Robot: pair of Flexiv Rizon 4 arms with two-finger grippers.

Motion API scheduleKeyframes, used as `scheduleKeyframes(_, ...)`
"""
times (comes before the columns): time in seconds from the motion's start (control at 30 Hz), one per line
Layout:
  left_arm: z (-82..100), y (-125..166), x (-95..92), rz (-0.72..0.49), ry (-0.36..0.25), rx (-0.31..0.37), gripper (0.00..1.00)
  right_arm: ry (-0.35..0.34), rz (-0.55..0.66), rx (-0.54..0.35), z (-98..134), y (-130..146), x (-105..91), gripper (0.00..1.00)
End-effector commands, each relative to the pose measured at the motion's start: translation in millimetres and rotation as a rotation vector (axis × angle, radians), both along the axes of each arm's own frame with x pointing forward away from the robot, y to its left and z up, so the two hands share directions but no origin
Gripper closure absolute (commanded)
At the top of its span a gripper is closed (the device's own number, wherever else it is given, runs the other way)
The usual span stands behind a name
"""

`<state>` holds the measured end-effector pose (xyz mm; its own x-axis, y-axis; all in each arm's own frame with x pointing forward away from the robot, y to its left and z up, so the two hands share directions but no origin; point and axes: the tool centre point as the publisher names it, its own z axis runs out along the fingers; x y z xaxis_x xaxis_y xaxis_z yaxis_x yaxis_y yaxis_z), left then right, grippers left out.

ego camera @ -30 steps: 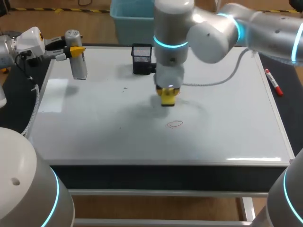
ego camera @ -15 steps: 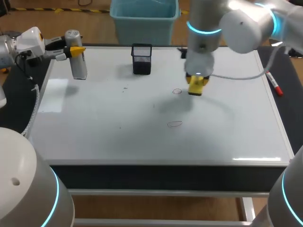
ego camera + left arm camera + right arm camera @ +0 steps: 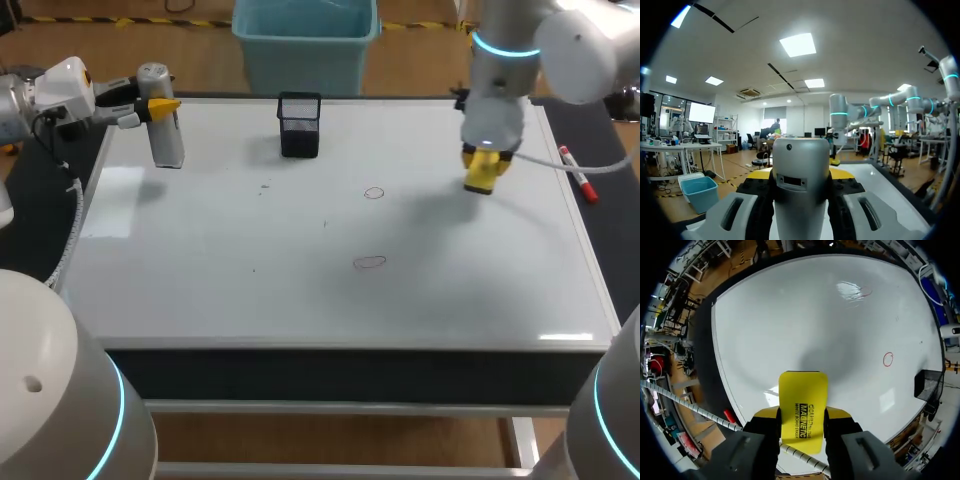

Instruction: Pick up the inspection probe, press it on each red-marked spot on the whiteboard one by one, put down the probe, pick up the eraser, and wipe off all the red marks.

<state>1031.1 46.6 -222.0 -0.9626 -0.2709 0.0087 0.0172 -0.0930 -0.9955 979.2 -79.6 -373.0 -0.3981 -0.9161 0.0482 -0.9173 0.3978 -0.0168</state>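
Yellow plastic marks the working end: the right gripper (image 3: 483,160) is clenched on a yellow rectangular eraser (image 3: 802,407). Its long axis runs out along the fingers, free end pointing down at the glossy white whiteboard (image 3: 200,280). It hangs well clear of the surface, and the offset shadow shows the gap. Both marks lie toward my left from it: a thin red ring (image 3: 374,193) at about the same depth on the board, and a second red ring (image 3: 370,263) nearer the front edge. The wipe therefore calls for a leftward sweep, taking the level ring first, and the right arm is plainly the nearer one. At the far left corner the left gripper (image 3: 150,107) grasps a silver cylindrical probe (image 3: 165,140) upright, well apart from both rings. A black mesh pen holder (image 3: 300,125) stands beyond the level ring, and a red marker pen (image 3: 578,175) lies beside the board's right edge.
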Motion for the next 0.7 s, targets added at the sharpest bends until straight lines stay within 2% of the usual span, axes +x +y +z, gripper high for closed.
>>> scheduleKeyframes(0.03,0.9,-0.2,-0.1,0.001,-0.001,-0.001,1.00,0.003,-0.004,0.016,-0.2,-22.6,-0.9,1.00)
scheduleKeyframes(0.2,0.9,-0.2,-0.1,0.001,-0.001,-0.001,1.00,-0.006,-0.021,0.023,2.9,-31.4,-1.0,1.00)
scheduleKeyframes(0.7,0.9,-0.2,-0.1,0.001,-0.001,-0.001,1.00,-0.006,-0.021,0.023,2.9,-31.4,-1.0,1.00)
